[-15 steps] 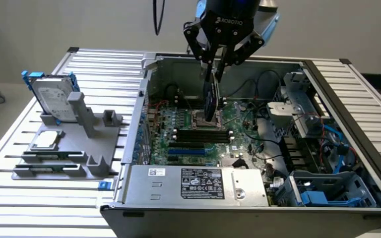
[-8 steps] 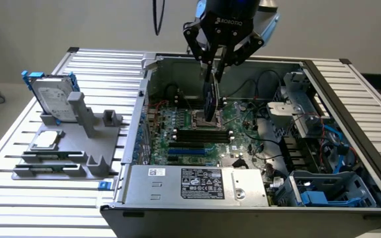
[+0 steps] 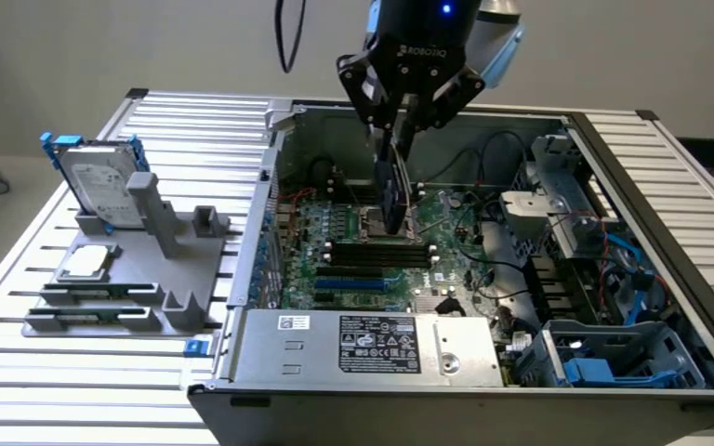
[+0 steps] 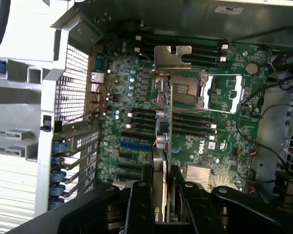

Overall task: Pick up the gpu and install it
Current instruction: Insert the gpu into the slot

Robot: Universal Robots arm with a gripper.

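In the upper middle of the exterior view, the fingers [image 3: 429, 110] are clamped on the gpu [image 3: 393, 190], one against each flat face, gripping its upper edge. The card hangs upright and edge-on below them inside the open computer case [image 3: 332, 413]. Its lower end is close over the motherboard [image 3: 345, 228], and contact cannot be told. In the wrist view the card extends out from between the fingers [image 4: 139, 204], with its silver bracket [image 4: 172, 58] at the far end.

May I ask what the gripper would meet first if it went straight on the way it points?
Probably the motherboard near the CPU socket: the gripper points down into the open case, and the gpu it holds would touch first; depth is unclear.
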